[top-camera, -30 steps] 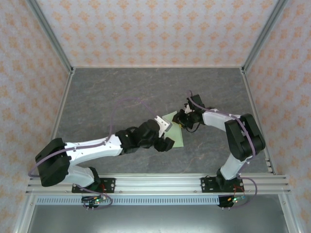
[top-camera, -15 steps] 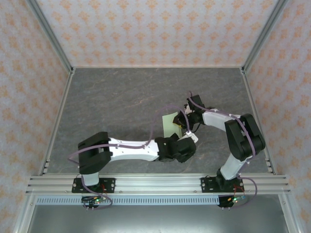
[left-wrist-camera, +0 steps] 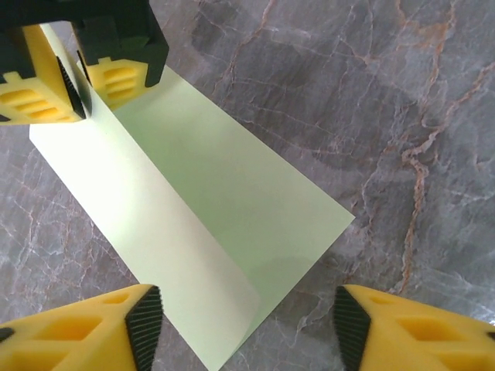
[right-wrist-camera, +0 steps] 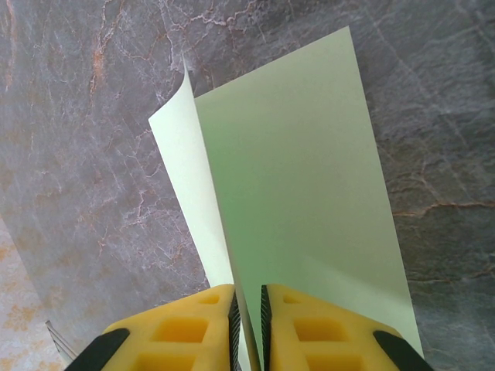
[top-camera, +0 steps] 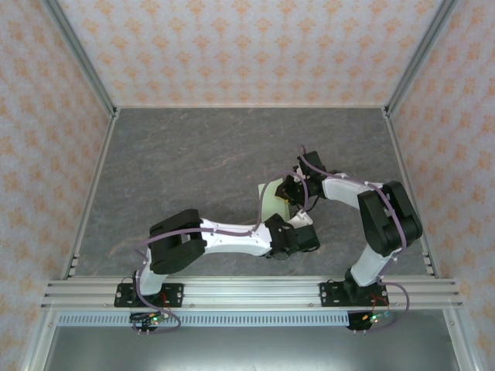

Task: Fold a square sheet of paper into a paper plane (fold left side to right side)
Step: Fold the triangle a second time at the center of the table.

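— Grey marbled table [top-camera: 178, 154] between patterned walls [top-camera: 232, 46], seen from above: where is the sheet?
— The square sheet of paper [top-camera: 269, 202] sits mid-table, bent into two panels, between the left gripper [top-camera: 288, 226] and the right gripper [top-camera: 288, 192]
— And the left wrist view?
— The left gripper [left-wrist-camera: 247, 340] hangs spread wide near the sheet's [left-wrist-camera: 216, 216] near corner, holding nothing; the right gripper [left-wrist-camera: 80, 77] pinches the far end
— Right wrist view?
— The right gripper [right-wrist-camera: 249, 321] is clamped on the raised free edge of the sheet's left panel; the left panel's far corner curls up
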